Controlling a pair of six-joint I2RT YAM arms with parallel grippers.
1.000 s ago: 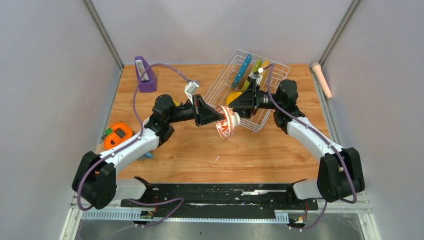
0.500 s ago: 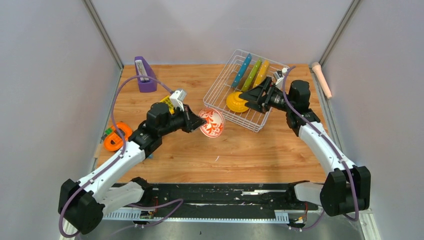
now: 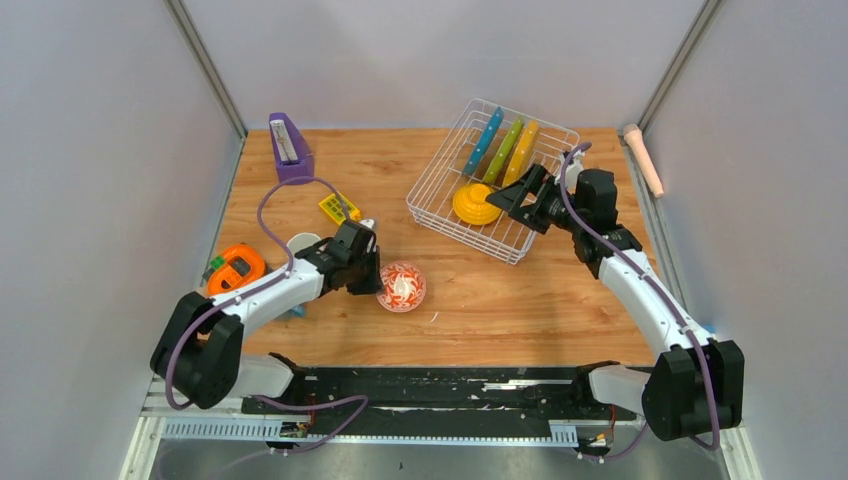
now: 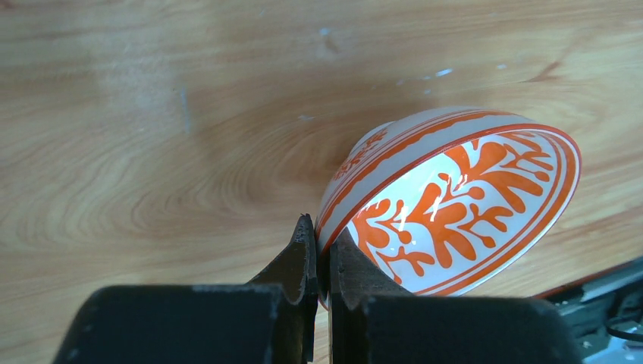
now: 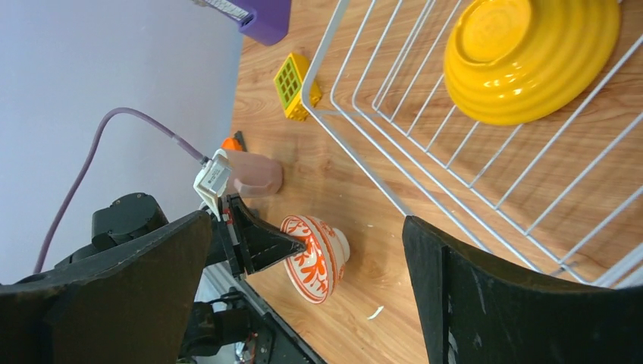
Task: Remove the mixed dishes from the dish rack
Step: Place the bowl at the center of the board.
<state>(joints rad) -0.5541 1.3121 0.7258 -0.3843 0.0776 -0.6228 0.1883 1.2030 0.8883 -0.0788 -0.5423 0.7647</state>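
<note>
left gripper is clamped shut on the rim of the red-and-white bowl - one finger inside the lip, one outside. the bowl is out of the rack, low over the wood near the near-left part of the table, tipped with its mouth toward me. i can't tell if its foot is fully down. a pink cup sits just beside it, toward the left edge.

right gripper is spread wide and holding nothing, poised at the right-hand side of the rack. the yellow bowl lies straight ahead of those open fingers, inside the basket and upside down - close, but not touching. my right arm is clearly the nearer one for it.

behind it the blue plate, green plate and yellow plate stand on edge, their long lines running toward the far-right corner. i reckon the next reach is a short push leftward onto the bowl.
</note>
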